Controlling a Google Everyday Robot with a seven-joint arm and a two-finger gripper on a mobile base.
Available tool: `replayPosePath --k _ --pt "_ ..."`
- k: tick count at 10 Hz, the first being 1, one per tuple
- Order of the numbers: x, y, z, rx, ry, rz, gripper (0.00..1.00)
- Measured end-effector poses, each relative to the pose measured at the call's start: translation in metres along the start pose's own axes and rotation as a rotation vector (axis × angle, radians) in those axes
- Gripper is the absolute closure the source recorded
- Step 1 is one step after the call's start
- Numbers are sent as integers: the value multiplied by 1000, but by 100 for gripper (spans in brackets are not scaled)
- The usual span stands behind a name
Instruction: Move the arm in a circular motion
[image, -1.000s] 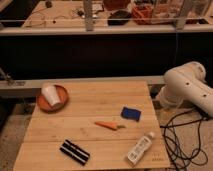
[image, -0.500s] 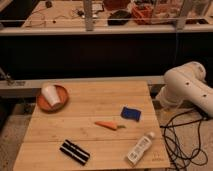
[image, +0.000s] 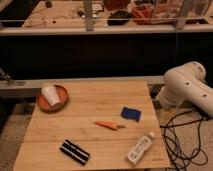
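The arm (image: 189, 89) looks rigid, heavy and glossy, and needs no grasp. It sits right of the surface (image: 90, 102). The gripper is out of frame, so whether it is open cannot be told.

A light wooden table (image: 90, 112) made of planks fills the lower centre. Under it, at lower left, the floor (image: 11, 147) is speckled grey, and black cables (image: 182, 137) lie at lower right. Behind the table is a dark panel (image: 100, 57). Across the top runs a white rail (image: 60, 30), with a cluttered wooden bench (image: 57, 12) behind it.
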Motion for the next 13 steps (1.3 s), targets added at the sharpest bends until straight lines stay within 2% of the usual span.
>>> replayPosePath --k 7,11,13 --pt "-1 2 -1 0 4 -5 20" --pt "-36 23 -2 4 17 -58 20" --pt "-36 26 -1 1 21 -65 20"
